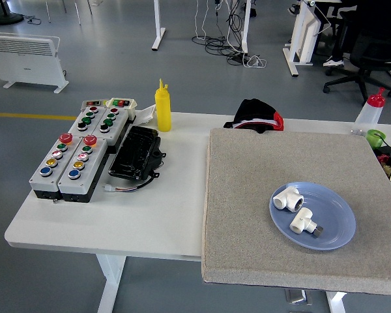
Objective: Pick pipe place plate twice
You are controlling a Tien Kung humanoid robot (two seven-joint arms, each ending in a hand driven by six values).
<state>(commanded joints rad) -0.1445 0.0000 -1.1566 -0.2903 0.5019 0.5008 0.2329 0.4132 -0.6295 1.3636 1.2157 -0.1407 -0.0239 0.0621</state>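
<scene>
Head view: two white pipe fittings (298, 210) lie touching inside the blue plate (339, 236) on the grey mat (247, 195). No fitting is left on the mat or table. Neither robot hand shows, so finger state unknown. Judgement: both placements done, task complete.

Two white pipe fittings (296, 210) lie in the blue plate (335, 238)

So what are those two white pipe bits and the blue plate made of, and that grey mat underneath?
The pipe fittings look like smooth white plastic with a slight sheen. The plate is probably glossy blue plastic, possibly ceramic. The mat looks like felt or carpet: matte, speckled, fuzzy.
</scene>
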